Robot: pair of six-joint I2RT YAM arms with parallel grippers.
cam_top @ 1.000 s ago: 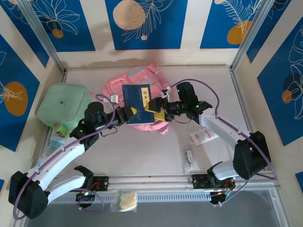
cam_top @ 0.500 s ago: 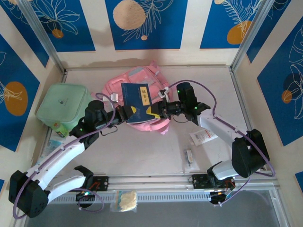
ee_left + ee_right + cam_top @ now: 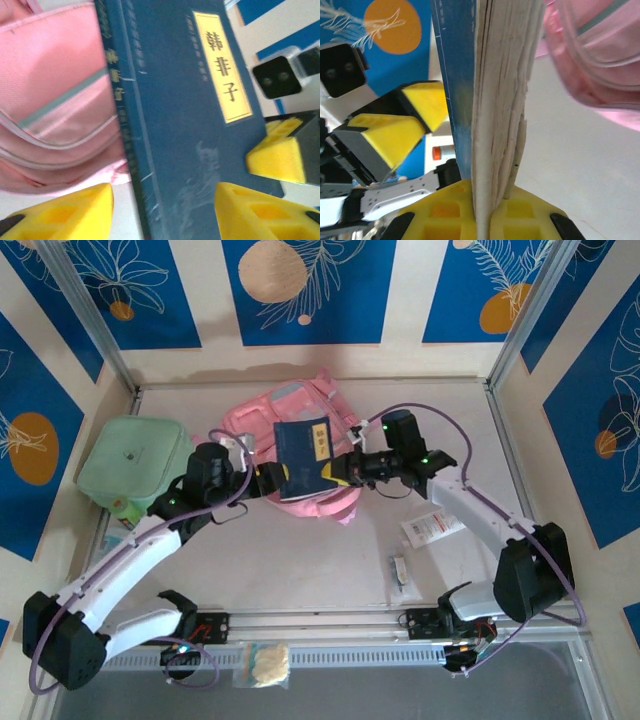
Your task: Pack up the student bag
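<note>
- Currently the student bag [image 3: 290, 405] lies flat on the surface [image 3: 320, 560] at the far middle, between the two arms and close beside the mint-green case [image 3: 135, 462] on the left.
- Handling, as a judgement: the bag looks like soft, limp fabric. It is light but floppy, so it should sag and fold rather than hold a shape. The piped rim of its opening or a strap would be the sounder place to take hold, since a flat panel would only bunch up.
- Its long axis seems to run from the far side towards the arms, slightly slanted. The blue book [image 3: 303, 452] covers its middle, so I cannot tell which end is the top.
- The right gripper [image 3: 335, 472] has its jaws clenched on the book's page edge, plain in the right wrist view [image 3: 487, 195].
- The left gripper [image 3: 272, 480] sits at the book's spine side with its jaws spread. In the left wrist view [image 3: 164, 192] one pad lies over the cover and the other is clear of the spine, so it does not look clamped.
- The book stands tilted just above the bag [image 3: 50, 100].
</note>
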